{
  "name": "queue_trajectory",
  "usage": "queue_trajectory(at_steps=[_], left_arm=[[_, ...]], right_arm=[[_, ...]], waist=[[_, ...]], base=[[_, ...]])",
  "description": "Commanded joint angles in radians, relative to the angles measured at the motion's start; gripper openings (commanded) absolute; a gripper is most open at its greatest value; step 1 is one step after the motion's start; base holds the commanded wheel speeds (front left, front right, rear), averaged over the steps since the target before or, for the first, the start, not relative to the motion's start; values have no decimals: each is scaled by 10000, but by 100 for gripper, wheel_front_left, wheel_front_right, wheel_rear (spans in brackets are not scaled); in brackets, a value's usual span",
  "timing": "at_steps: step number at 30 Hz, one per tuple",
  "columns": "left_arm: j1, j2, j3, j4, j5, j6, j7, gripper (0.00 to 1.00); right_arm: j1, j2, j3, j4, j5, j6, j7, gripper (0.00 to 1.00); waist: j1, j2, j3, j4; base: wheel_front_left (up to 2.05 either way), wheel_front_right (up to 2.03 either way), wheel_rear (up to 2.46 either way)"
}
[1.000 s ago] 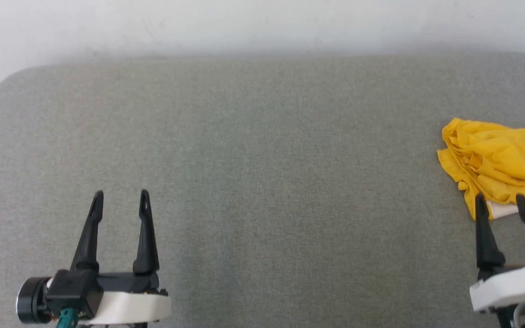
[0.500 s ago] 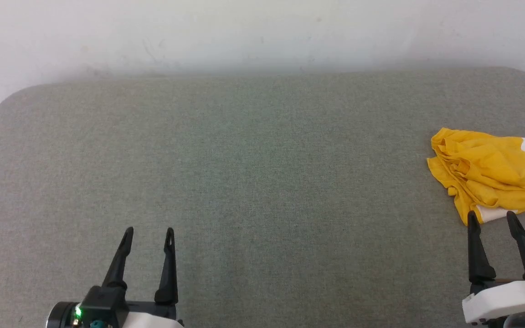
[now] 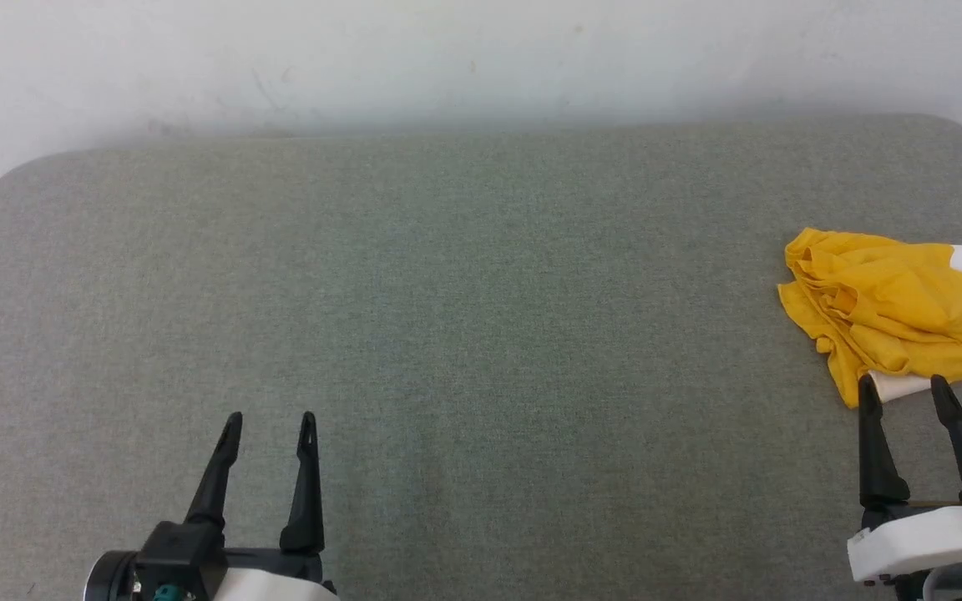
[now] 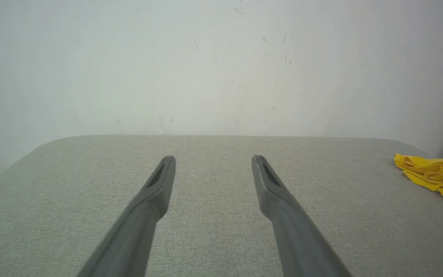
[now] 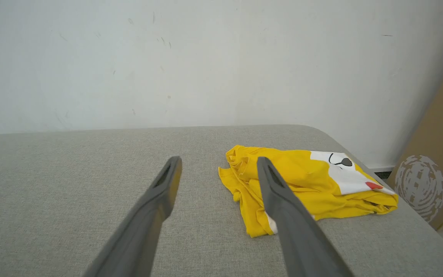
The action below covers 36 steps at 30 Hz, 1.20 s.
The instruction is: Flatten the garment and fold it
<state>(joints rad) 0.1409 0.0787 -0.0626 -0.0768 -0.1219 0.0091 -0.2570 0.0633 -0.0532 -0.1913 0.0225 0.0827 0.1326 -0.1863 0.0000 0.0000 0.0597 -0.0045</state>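
Observation:
The garment [image 3: 890, 305] is a bright yellow T-shirt with a white patch and black line marks, crumpled in a heap at the table's right edge. It also lies at the far right of the left wrist view [image 4: 437, 175] and ahead in the right wrist view [image 5: 306, 181]. My right gripper [image 3: 903, 384] is open, its fingertips just short of the heap's near edge, nothing between them [image 5: 219, 161]. My left gripper [image 3: 270, 417] is open over bare table at the lower left, far from the shirt [image 4: 214, 158].
A grey fabric-covered table [image 3: 464, 292] with rounded corners stands against a white wall [image 3: 448, 58]. A brown cardboard panel [image 5: 440, 154] leans beyond the table's right end.
The head camera tilted, so the whole picture shifted down and slightly left. Both grippers sit lower in view than a second ago; the garment lies in the same heap.

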Motion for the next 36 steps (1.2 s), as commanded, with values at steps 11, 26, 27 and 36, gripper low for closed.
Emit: queue_trajectory(at_steps=[11, 26, 27, 36], left_arm=[[-112, -112, 71, -7, 210, -173, -47, 100], [1, -146, 234, -80, 256, -79, 15, 0], [1, -146, 230, -78, 256, -79, 18, 0], [-86, -154, 257, -26, 315, -79, 174, 0]], right_arm=[[-88, 30, 9, 36, 20, -19, -15, 100], [8, -6, 11, 30, 5, 2, 9, 0], [8, -6, 13, 30, 5, 2, 11, 0], [-31, -5, 128, 15, -46, 1, 125, 0]], waist=[[0, 0, -43, -68], [0, 0, -158, -79], [0, 0, -159, -80], [0, 0, -187, -72]], base=[[0, 0, 0], [0, 0, 0], [0, 0, 0], [0, 0, 0]])
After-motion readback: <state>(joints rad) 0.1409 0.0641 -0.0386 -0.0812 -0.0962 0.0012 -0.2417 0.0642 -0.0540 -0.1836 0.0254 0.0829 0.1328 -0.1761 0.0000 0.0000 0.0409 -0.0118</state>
